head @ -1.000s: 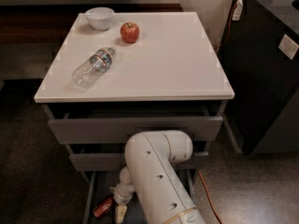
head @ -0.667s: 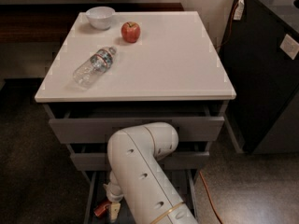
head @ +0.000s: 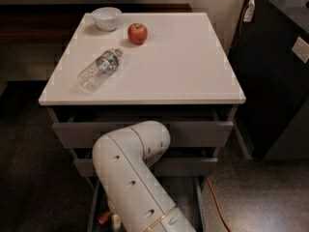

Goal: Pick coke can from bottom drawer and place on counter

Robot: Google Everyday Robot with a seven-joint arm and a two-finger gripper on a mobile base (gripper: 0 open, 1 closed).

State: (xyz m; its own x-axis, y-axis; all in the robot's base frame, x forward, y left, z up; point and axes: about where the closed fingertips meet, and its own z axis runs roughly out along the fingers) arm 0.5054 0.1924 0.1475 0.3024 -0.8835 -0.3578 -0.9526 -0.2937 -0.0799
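The white counter (head: 178,62) tops the grey cabinet. Below it the bottom drawer (head: 189,197) is pulled out, its dark inside mostly covered by my white arm. My gripper (head: 114,220) reaches down into the drawer's left side, at the bottom edge of the camera view. A small piece of the red coke can (head: 103,216) shows just left of the gripper, touching it or very close. The arm hides the rest of the can.
On the counter lie a clear water bottle (head: 99,69) on its side, a red apple (head: 137,33) and a white bowl (head: 106,17) at the back left. A black cabinet (head: 280,71) stands to the right. An orange cable (head: 217,207) runs over the floor.
My arm has swung to the left over the open drawer, and the gripper has shifted left with it. The red can still shows by the gripper.
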